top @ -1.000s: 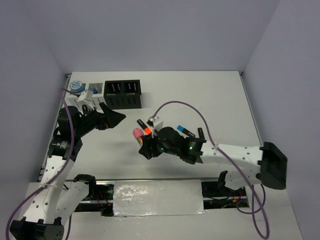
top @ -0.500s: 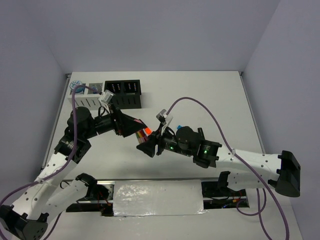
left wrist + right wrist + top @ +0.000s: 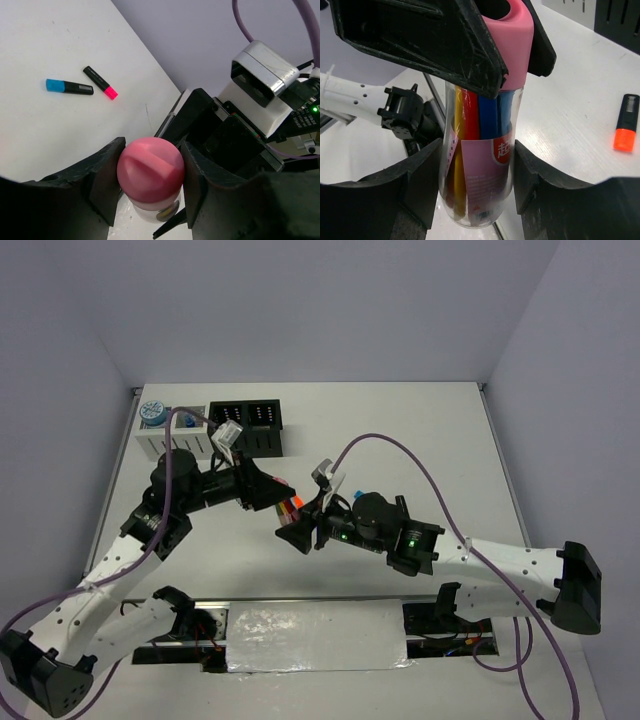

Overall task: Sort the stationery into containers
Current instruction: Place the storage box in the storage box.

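Observation:
A clear tube [image 3: 485,150] with a pink cap [image 3: 150,167], full of coloured sticks, is held in the air between both arms. My right gripper [image 3: 477,180] is shut on its body. My left gripper [image 3: 150,172] is shut on the cap, both fingers touching it. From above, the tube [image 3: 288,502] shows between the left gripper [image 3: 274,492] and the right gripper [image 3: 300,530]. A blue-capped highlighter [image 3: 69,87] and a pink-capped one [image 3: 100,82] lie side by side on the table. An orange-capped one [image 3: 626,129] lies apart. The containers stand at the back left: white boxes [image 3: 172,443] and black boxes [image 3: 247,428].
A round blue piece [image 3: 152,411] sits in the leftmost white box and a small blue-capped item [image 3: 187,423] in the one beside it. Purple cables loop over both arms. The table's right wall [image 3: 505,470] is far from the grippers.
My left arm swung from the white boxes to the middle and closed its fingers on the tube's pink cap. My right gripper lifted the tube and tilted it toward the left arm.

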Motion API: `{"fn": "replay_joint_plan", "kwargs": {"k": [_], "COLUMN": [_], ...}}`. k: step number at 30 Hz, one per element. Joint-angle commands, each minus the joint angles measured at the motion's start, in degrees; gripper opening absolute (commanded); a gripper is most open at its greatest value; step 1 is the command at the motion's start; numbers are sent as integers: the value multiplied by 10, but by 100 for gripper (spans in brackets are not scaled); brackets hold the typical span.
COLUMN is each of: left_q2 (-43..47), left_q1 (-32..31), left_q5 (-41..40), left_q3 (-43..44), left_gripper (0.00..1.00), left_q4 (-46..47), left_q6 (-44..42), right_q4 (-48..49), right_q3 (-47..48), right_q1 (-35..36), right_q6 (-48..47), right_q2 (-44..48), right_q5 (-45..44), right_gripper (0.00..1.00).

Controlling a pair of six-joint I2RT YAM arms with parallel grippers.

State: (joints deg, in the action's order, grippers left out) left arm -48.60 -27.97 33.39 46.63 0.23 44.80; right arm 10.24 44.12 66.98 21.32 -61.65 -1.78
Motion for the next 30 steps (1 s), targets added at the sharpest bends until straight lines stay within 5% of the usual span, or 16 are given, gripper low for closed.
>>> {"fn": "replay_joint_plan", "kwargs": {"k": [1, 5, 6, 7, 9, 13, 17, 22, 30], "left_q2": [-11, -35, -38, -43, -50, -124, -226, -320, -416], "left_q1": [-2, -2, -2, -2, -2, 1, 32, 73, 118], "left_q5": [-1, -2, -7, -31, -94, -429, -570, -664, -666], "left_q3": [42, 71, 77, 92, 120, 244, 335, 343, 350], "left_gripper": [1, 0, 0, 0, 0, 0, 0, 0, 0], "left_q4": [-18, -48, -56, -75, -114, -218, -214, -58, 104], "left_q6": [-31, -51, -61, -68, -105, -159, -197, -252, -351], "right_q4": [47, 34, 29, 22, -7, -42, -90, -130, -180], "right_q3": [2, -5, -4, 2, 4, -32, -50, -58, -57], "right_q1": [3, -3, -4, -8, -15, -57, -70, -70, -70], "right_q6": [-49, -91, -94, -94, -88, -66, -59, -64, -60], "right_q2": [9, 10, 7, 7, 11, 61, 130, 198, 250], "right_q5": [-1, -37, -43, -52, -109, -161, -163, -149, -123], "right_gripper": [0, 0, 9, 30, 99, 100, 100, 100, 100]}}
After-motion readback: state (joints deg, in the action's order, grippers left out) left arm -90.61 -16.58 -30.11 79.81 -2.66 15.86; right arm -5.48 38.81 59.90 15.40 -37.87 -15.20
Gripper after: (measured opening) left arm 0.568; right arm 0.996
